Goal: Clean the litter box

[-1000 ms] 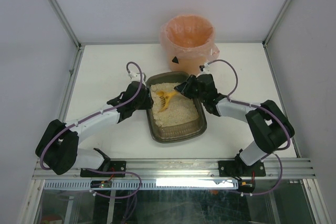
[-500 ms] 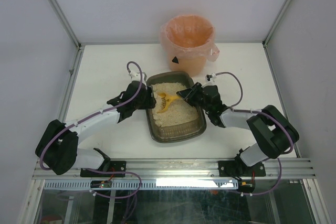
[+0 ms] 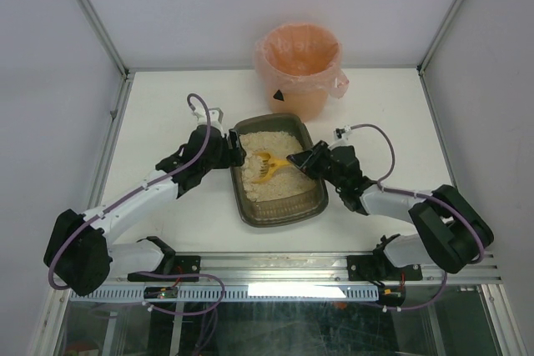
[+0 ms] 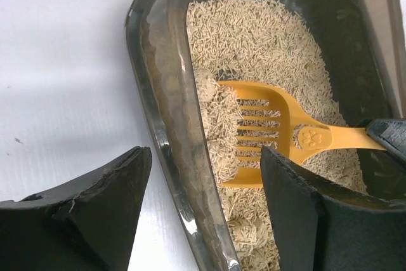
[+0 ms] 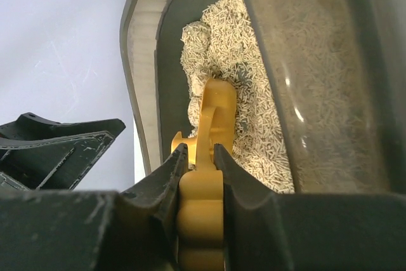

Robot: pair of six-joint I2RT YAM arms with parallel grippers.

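The litter box (image 3: 243, 199) is a dark translucent tray of beige litter at mid-table. A yellow slotted scoop (image 3: 265, 166) lies head-down in the litter, with a heap of litter against its left edge (image 4: 219, 118). My right gripper (image 3: 299, 160) is shut on the scoop's handle (image 5: 216, 103) just inside the box's right wall. My left gripper (image 4: 204, 153) is open and straddles the box's left wall (image 4: 168, 99). One finger is outside over the table, the other over the litter, and neither touches the wall.
A round bin with a pink liner (image 3: 298, 68) stands behind the box at the table's far edge. White table surface (image 3: 167, 114) lies to the left and right of the box. Enclosure posts and walls rise at both sides.
My left gripper has opened off the box's left wall and drawn back slightly. The right arm has swung nearer, dragging the scoop a little to the right in the litter.
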